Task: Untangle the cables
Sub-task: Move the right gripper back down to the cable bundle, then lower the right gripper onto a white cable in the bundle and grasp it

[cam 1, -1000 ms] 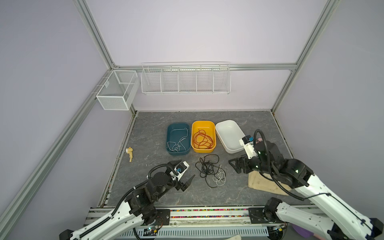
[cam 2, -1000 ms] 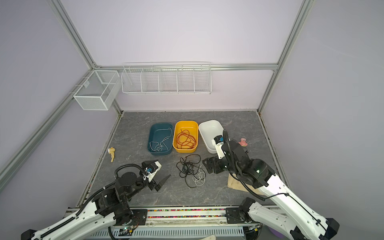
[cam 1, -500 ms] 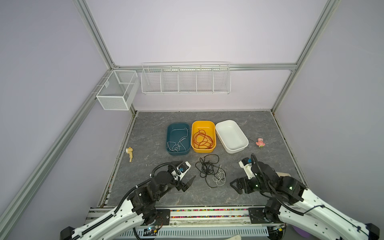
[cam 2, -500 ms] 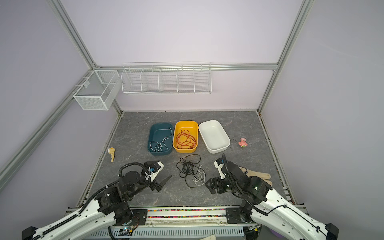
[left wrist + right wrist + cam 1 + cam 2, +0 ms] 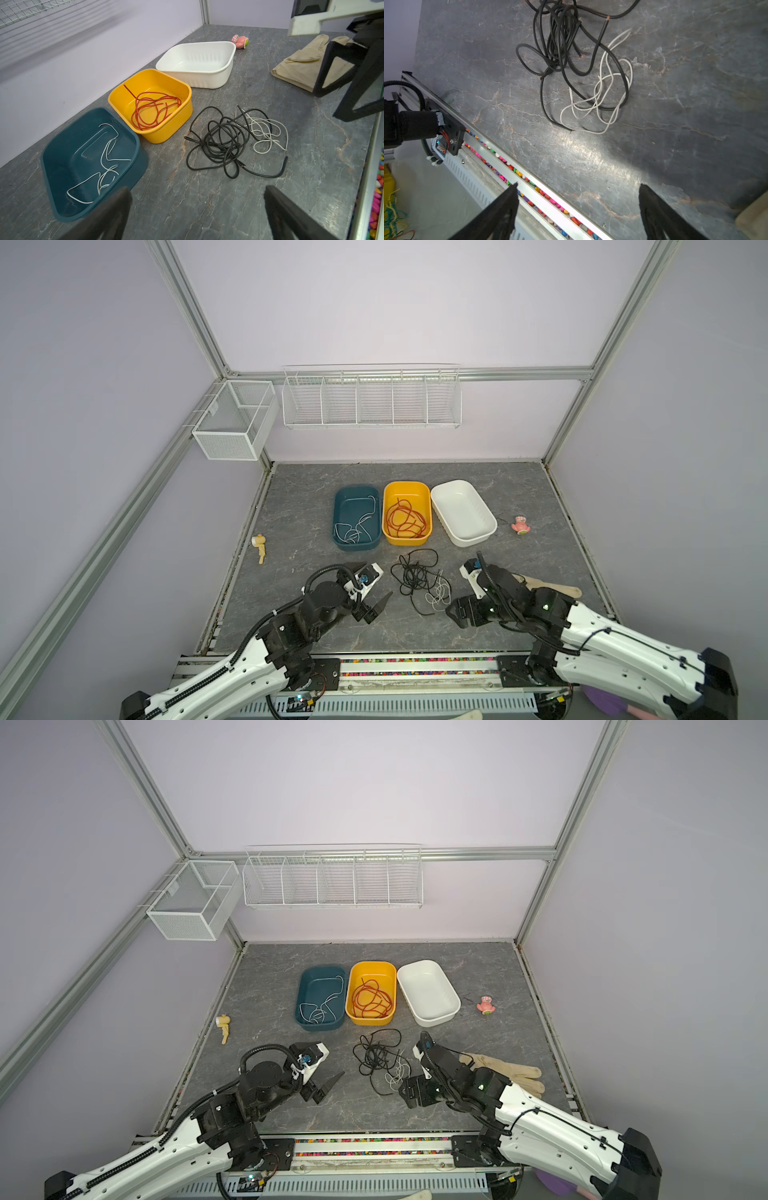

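Note:
A tangle of black cable lies on the grey table in front of the bins. A thin white cable is looped through its right side. The red-orange cable lies coiled in the yellow bin. Another white cable rests in the teal bin. My left gripper is open and empty, left of the tangle. My right gripper is open and empty, just right of the white loops, low over the table.
An empty white bin stands right of the yellow one. A beige glove lies beside my right arm. A pink toy sits at the right and a yellow toy by the left edge. A bead-filled rail borders the front.
My right arm has swung back from over the white bin to the front of the table beside the tangle. The left arm and the cables have stayed put.

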